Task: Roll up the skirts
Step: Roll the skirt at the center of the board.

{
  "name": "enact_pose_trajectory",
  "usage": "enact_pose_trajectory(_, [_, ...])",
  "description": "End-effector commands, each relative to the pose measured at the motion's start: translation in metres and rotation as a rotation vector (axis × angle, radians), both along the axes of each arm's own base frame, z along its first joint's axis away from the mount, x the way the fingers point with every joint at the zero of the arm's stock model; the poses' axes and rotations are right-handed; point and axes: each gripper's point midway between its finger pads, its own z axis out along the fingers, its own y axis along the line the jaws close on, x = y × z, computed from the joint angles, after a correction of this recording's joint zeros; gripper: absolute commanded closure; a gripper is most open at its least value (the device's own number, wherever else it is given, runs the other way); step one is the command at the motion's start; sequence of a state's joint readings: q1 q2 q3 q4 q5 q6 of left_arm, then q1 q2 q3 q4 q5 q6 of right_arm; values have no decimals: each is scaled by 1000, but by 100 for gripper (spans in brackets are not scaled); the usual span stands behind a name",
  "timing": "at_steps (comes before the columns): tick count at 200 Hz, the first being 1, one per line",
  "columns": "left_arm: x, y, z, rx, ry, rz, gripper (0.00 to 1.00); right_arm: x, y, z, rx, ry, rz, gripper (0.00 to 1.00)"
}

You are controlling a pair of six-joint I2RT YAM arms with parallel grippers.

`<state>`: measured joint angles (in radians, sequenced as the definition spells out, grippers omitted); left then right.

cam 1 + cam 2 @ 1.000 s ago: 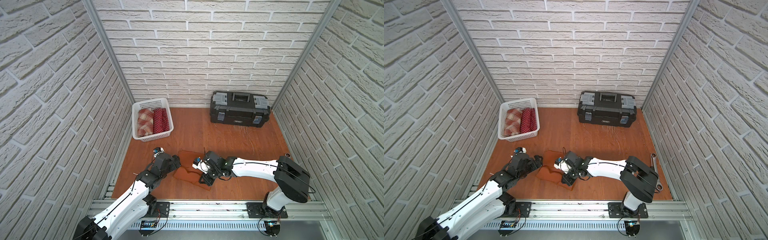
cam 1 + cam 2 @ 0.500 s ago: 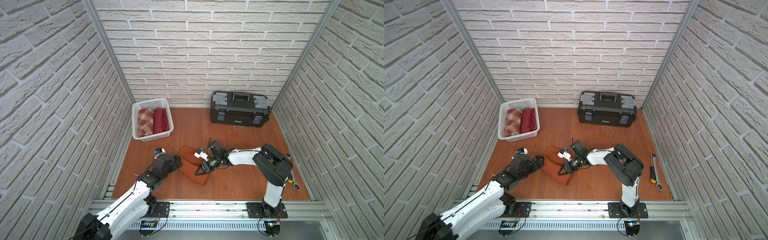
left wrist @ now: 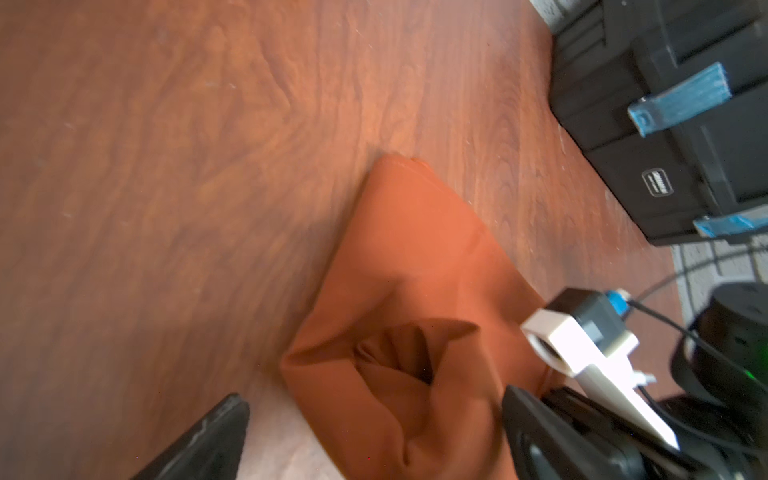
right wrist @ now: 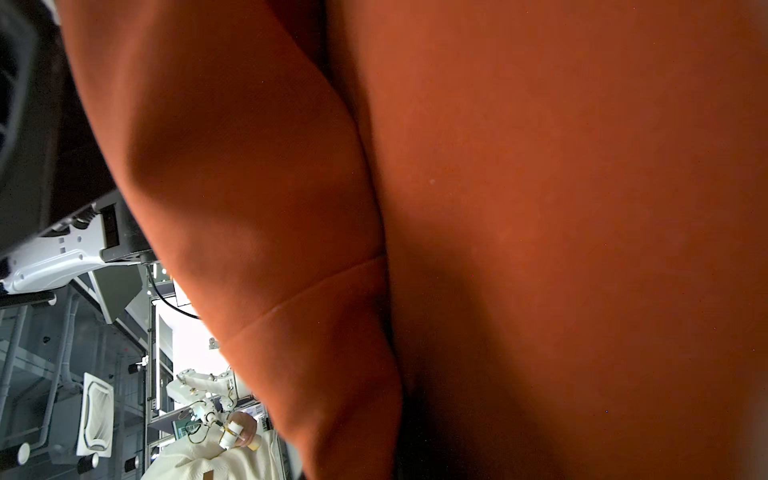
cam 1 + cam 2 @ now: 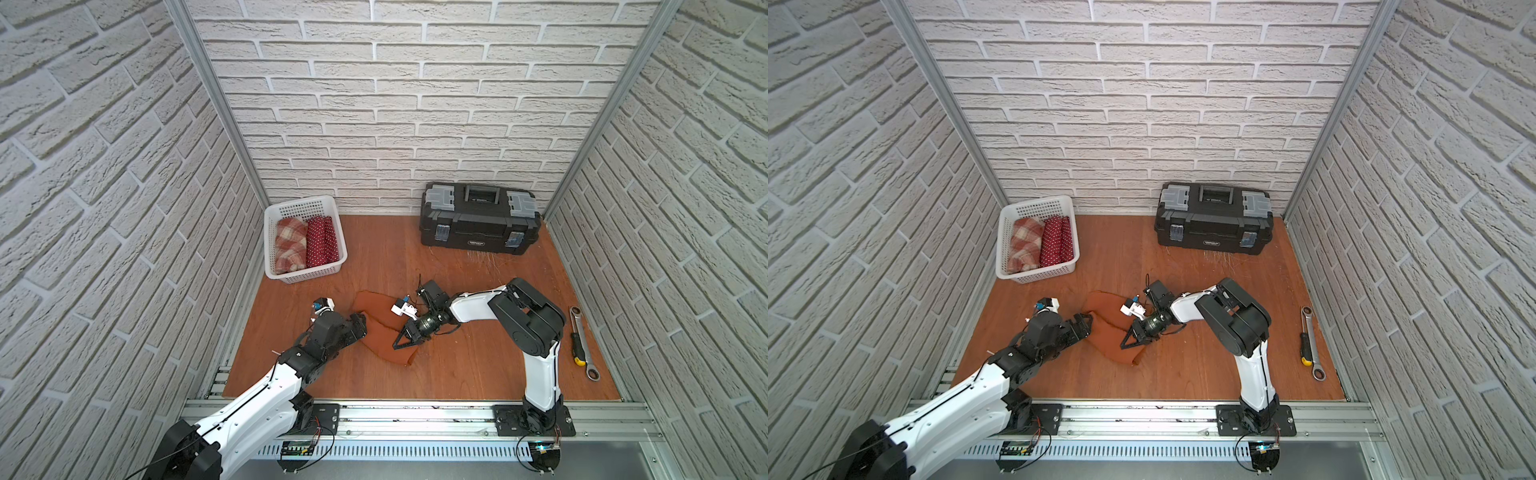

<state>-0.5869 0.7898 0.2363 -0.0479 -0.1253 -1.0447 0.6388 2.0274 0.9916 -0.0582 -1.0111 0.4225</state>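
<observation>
The rust-orange skirt [image 5: 380,332] [image 5: 1106,332] lies partly rolled on the wooden floor in both top views. My right gripper [image 5: 397,344] [image 5: 1125,343] lies across its right part, shut on the cloth. In the right wrist view the skirt [image 4: 540,208] fills the picture and hides the fingers. My left gripper [image 5: 360,323] [image 5: 1086,323] stands open at the skirt's left end. In the left wrist view the folded end of the skirt [image 3: 395,395] lies between the spread fingers [image 3: 216,436]. The plaid skirt [image 5: 289,249] and the polka-dot skirt [image 5: 320,245] lie rolled in the basket.
A white mesh basket [image 5: 309,274] [image 5: 1040,276] stands at the back left. A black toolbox [image 5: 478,224] [image 5: 1214,224] sits against the back wall. A ratchet wrench [image 5: 582,340] [image 5: 1312,345] lies by the right wall. The brick walls close in on three sides.
Over the second my right arm folded its elbow up and back, and its gripper turned and carried the skirt into a narrower bundle. In the last half second little moved. The left gripper stayed open.
</observation>
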Motion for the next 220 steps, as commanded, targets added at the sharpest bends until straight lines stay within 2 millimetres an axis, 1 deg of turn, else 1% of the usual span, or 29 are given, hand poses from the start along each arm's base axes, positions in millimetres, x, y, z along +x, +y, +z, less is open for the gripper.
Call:
enact_pose_trajectory(1, [-2, -9, 11, -46, -92, -26, 1, -2, -12, -32, -127, 15, -21, 97])
enact_pose_trajectory(17, [-5, -9, 15, -74, -132, -32, 1, -2, -13, -32, -129, 13, -21, 97])
enact_pose_trajectory(33, [-5, -9, 10, -61, -141, -36, 2, -2, -13, -30, -124, 11, -19, 97])
enact_pose_trajectory(44, [-2, -8, 5, -27, -133, -41, 2, -2, -13, -30, -126, 14, -18, 97])
enact_pose_trajectory(59, [6, -14, 1, 7, -136, -61, 4, -3, -14, -31, -131, 24, -15, 97])
enact_pose_trajectory(74, [17, -18, -4, 47, -140, -60, 11, -4, -14, -33, -134, 30, -14, 97])
enact_pose_trajectory(82, [22, -19, -10, 68, -133, -55, 15, -4, -14, -34, -138, 32, -14, 97])
enact_pose_trajectory(100, [33, -26, -16, 78, -139, -61, 27, -5, -15, -37, -149, 41, -10, 96])
enact_pose_trajectory(111, [38, -30, -18, 85, -135, -71, 31, -5, -16, -38, -157, 43, -9, 96])
enact_pose_trajectory(116, [40, -31, -18, 84, -139, -73, 34, -6, -16, -39, -157, 45, -7, 96])
enact_pose_trajectory(131, [44, -34, -19, 85, -149, -79, 51, -6, -18, -40, -166, 44, -6, 94])
enact_pose_trajectory(136, [46, -35, -18, 87, -152, -80, 63, -7, -19, -40, -173, 41, -6, 93])
enact_pose_trajectory(140, [46, -34, -19, 91, -146, -77, 77, -6, -20, -40, -181, 36, -8, 92])
enact_pose_trajectory(143, [46, -33, -19, 96, -141, -71, 85, -6, -21, -41, -190, 35, -8, 90])
enact_pose_trajectory(146, [47, -32, -19, 99, -137, -66, 91, -6, -22, -41, -199, 29, -9, 89])
enact_pose_trajectory(152, [47, -31, -20, 109, -134, -63, 100, -6, -23, -40, -209, 16, -9, 86])
enact_pose_trajectory(181, [44, -22, -22, 152, -99, -47, 100, -2, -40, -34, -309, -69, -38, 70])
enact_pose_trajectory(183, [44, -22, -21, 151, -99, -48, 100, 1, -40, -27, -303, -95, -44, 69])
enact_pose_trajectory(185, [44, -22, -21, 154, -98, -48, 100, 2, -41, -24, -304, -109, -47, 68])
enact_pose_trajectory(204, [41, -19, -22, 171, -67, -39, 100, 6, -57, -6, -377, -223, -69, 58])
enact_pose_trajectory(220, [39, -21, -25, 176, -47, -43, 100, 8, -77, 8, -501, -345, -61, 53])
